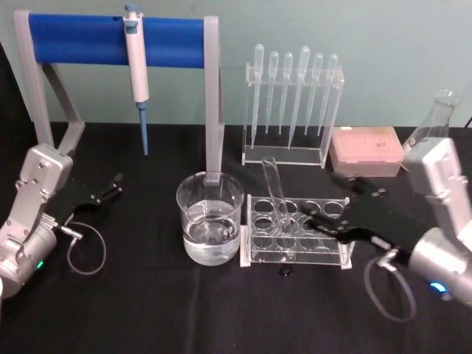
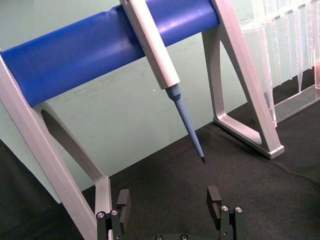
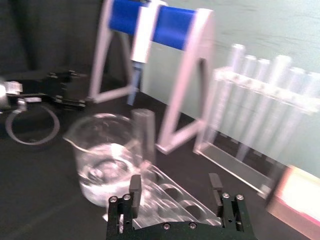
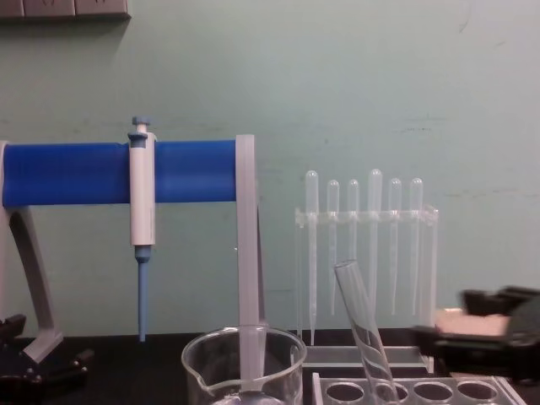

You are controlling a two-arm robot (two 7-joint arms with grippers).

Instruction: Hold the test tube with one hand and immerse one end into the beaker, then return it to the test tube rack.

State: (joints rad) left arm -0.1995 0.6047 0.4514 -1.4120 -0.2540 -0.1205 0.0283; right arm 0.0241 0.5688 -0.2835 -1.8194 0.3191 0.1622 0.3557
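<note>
A test tube (image 1: 276,193) stands tilted in a clear rack (image 1: 296,237) at the centre of a black surface (image 1: 147,310), its open rim leaning toward 11 o'clock and its round bottom seated in one of the rack's front holes. Just beside the rack, at its 9 o'clock, sits a beaker (image 1: 210,228) partly filled with clear liquid. The right gripper (image 1: 318,220) reaches in from 3 o'clock over the rack, its black jaws apart and close to the tube's lower part without closing on it; in the right wrist view the tube (image 3: 144,134) rises just past one finger (image 3: 135,186), clear of the gap between the jaws. The left gripper (image 1: 116,183) rests well apart at 9 o'clock, near the foot of a blue-barred stand (image 1: 118,38), its jaws likewise apart. A white-and-blue pipettor (image 1: 137,70) hangs from the stand's bar. Behind the rack, at 12 o'clock, a row of plastic pipettes (image 1: 293,92) hangs in a clear holder, with a pink tip box (image 1: 366,150) and a glass flask (image 1: 434,118) toward 2 o'clock.
</note>
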